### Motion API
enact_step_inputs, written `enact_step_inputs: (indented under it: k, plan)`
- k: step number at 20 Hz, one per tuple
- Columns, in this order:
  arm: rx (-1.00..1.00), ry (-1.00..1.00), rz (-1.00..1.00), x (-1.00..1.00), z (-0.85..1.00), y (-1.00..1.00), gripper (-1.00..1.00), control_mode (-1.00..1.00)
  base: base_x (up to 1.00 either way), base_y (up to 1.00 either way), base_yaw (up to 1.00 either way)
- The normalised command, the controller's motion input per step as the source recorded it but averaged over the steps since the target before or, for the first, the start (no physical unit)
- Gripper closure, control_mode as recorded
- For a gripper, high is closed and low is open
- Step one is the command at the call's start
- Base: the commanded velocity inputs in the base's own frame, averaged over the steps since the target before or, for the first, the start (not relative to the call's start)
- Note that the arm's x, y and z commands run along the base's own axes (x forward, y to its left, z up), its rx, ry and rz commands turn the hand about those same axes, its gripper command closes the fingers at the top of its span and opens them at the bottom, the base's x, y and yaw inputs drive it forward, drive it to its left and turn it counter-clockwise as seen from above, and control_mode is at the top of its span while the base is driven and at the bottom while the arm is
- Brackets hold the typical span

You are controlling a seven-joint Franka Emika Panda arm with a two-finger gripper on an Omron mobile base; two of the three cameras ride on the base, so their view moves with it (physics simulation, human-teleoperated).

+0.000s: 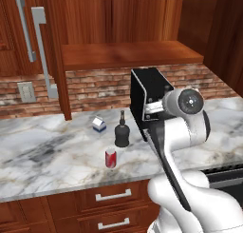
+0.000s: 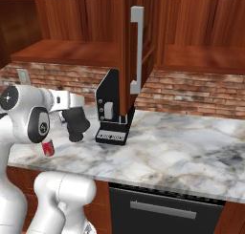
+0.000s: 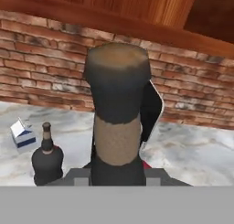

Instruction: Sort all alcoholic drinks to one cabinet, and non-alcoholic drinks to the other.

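Looking at the right base view, the gripper (image 2: 72,112) is clamped on one of the dark bottles (image 2: 77,129). The jaws are closed around its thin neck and the squat body hangs just under them, above the marble counter (image 2: 182,147). In the hand view that neck (image 3: 116,122) sits dead centre between the jaws, light band and all.

Everything else, going from the jaws:
- the second dark bottle (image 3: 47,161) stands upright on the counter off to their lower left in the hand view, well apart from the held one. It's easy to spot in the left base view too (image 1: 122,132)
- the milk carton (image 3: 23,135) is a bit further out on that same side, just beside that bottle but not touching
- the red soda can (image 2: 48,148) is below the jaws and toward the counter's front edge
- the black coffee machine (image 2: 112,109) is straight beyond the jaws, close behind the held bottle
- an open cabinet door (image 2: 127,47) with its grey bar handle (image 2: 136,49) hangs above and past the jaws, and the cabinet shelf (image 1: 128,53) is up above them.
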Motion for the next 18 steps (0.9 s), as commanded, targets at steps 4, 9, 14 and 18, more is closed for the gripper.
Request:
enact_step_inputs:
  k: [4,9,14,18]
  plan:
    - [0.00,-0.08,0.00,-0.06,1.00,-0.02,1.00,-1.00,0.00,0.00,0.00]
    - [0.00,-0.06,0.00,-0.01,1.00,0.00,1.00,-1.00,0.00,0.00,0.00]
    - [0.00,-0.05,0.00,0.39,0.88,0.00,1.00,-1.00,0.00,0.00,0.00]
    - [0.00,-0.07,0.00,0.45,0.75,-0.09,1.00,-1.00,0.00,0.00,0.00]
